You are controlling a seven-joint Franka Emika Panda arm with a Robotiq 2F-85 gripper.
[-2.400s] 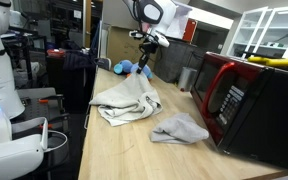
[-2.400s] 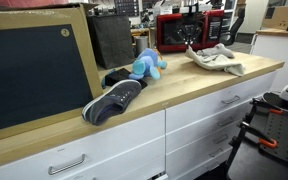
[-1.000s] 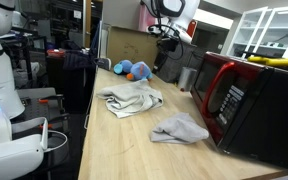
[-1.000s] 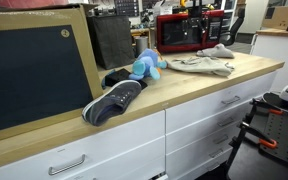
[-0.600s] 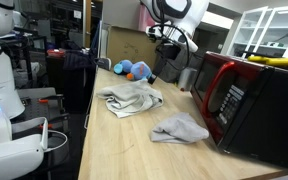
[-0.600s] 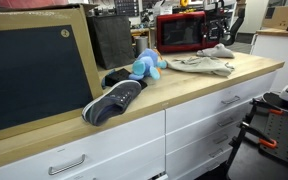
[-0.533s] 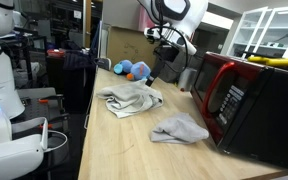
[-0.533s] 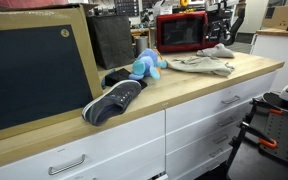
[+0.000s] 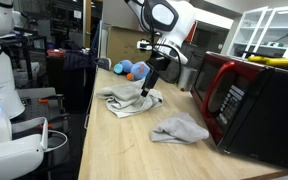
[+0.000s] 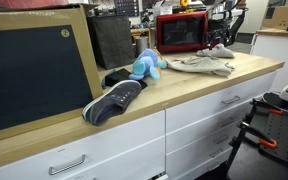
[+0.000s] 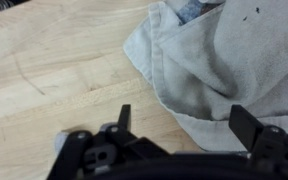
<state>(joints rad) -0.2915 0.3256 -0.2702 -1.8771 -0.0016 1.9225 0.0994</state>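
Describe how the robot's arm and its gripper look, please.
The arm has rounded white shells, with a dark ring at a round joint. The gripper is black; in the wrist view its two fingers are thin, flat black bars on a bulky black body. A dark cable loops from the wrist near the gripper; no markings can be made out.

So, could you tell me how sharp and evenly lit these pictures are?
Wrist view: soft all over, towel evenly lit, end effector a dark silhouette. In an exterior view the white shelving looks washed out; in an exterior view the towel is small, indistinct.
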